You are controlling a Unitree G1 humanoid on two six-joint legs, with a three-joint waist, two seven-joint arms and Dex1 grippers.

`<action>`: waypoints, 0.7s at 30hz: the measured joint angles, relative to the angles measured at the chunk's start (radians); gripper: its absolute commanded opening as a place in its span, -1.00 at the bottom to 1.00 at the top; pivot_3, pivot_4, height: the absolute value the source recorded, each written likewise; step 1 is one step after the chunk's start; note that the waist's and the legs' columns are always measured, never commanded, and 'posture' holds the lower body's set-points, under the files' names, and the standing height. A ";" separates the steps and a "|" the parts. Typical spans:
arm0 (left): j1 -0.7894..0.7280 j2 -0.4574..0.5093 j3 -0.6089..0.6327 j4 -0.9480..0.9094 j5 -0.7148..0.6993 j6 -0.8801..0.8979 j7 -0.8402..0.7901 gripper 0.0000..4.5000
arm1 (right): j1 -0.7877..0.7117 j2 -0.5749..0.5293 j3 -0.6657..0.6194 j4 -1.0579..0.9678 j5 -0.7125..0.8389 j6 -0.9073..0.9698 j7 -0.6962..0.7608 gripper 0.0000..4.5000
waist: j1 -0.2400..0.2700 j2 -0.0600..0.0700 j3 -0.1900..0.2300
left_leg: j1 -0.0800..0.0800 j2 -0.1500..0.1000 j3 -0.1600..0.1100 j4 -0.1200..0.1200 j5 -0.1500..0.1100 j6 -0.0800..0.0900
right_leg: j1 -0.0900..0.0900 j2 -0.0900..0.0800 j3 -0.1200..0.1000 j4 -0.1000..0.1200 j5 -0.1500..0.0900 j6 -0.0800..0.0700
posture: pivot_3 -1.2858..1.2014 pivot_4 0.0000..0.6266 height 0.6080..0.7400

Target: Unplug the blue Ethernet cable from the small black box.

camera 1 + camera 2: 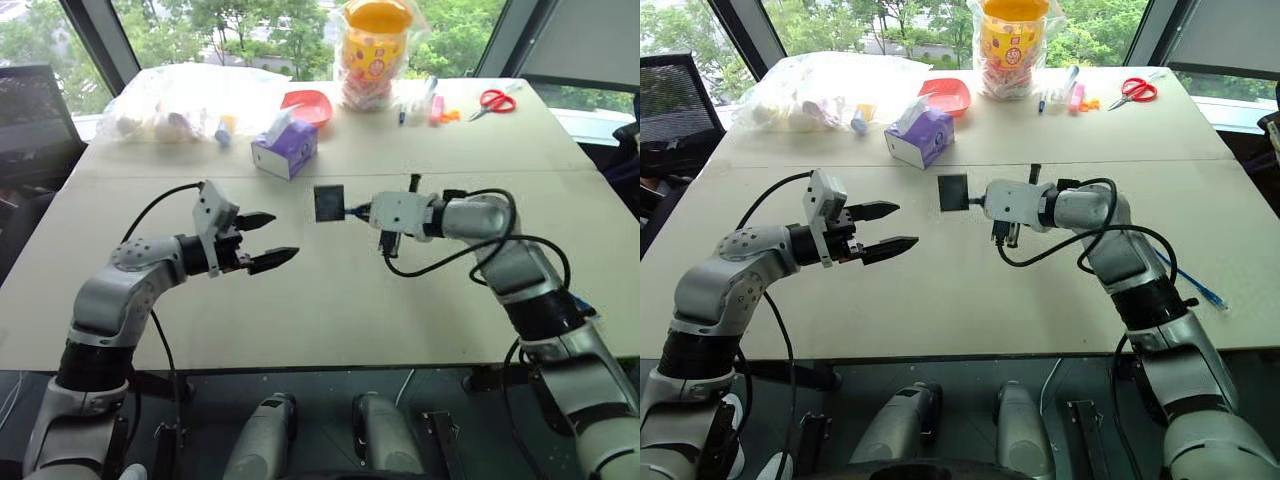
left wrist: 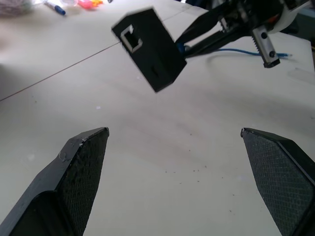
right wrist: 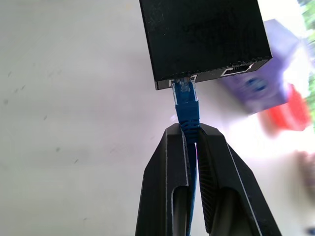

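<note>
Right wrist view gives us the clearest look: our right gripper (image 3: 193,142) is pinched tight on the blue cable (image 3: 187,109) just behind its plug, and the plug is still seated in a port on the edge of the black box (image 3: 204,37). The cable runs straight back between our two fingers, in line with the gripper, so the box hangs off the end of the cable past our fingertips. A second port sits on the same edge of the box, beside the plugged one.

From the head views we see the box (image 1: 329,203) held up above the table (image 1: 330,300), over its middle, with one broad face turned toward us. The plugged edge faces our right gripper (image 1: 362,211), and the cable's short stretch lies roughly level, pointing across toward our left side. Further along, the blue cable (image 1: 1190,282) trails over the table beside our right arm, toward the near right edge.

Our left gripper (image 1: 270,240) hovers above the table, apart from the box, with its fingers spread wide and pointing toward it. In the left wrist view the box (image 2: 150,46) appears tilted, an empty port on its near end facing us.

A purple tissue box (image 1: 285,148) stands on the table behind the black box, and red scissors (image 1: 494,100) lie at the far right.
</note>
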 measured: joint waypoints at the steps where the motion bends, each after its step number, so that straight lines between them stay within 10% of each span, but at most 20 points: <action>1: -0.022 -0.008 -0.002 0.013 -0.001 0.003 -0.002 1.00 | 0.029 -0.002 -0.005 -0.033 -0.037 -0.013 -0.043 -0.98 | 0.001 0.000 0.000 | 0.000 0.000 0.000 0.000 0.000 0.000 | 0.000 0.000 0.000 0.000 -0.001 -0.001 | 0.03 -0.52 1.00; 17: -0.166 -0.095 0.000 0.084 -0.076 0.105 -0.029 1.00 | 0.152 -0.002 0.019 -0.209 -0.239 -0.082 -0.171 -0.98 | -0.001 0.000 0.000 | 0.000 0.000 0.000 0.001 0.000 0.000 | 0.001 0.000 0.000 0.000 -0.001 -0.001 | 0.03 -0.52 1.00; 21: -0.167 -0.102 -0.001 0.084 -0.077 0.107 -0.040 0.44 | 0.159 -0.001 0.021 -0.257 -0.230 -0.100 -0.158 -1.00 | -0.001 0.000 0.000 | 0.000 0.000 0.000 0.001 0.000 0.000 | 0.001 0.000 0.000 0.000 -0.001 -0.001 | 0.03 -0.52 1.00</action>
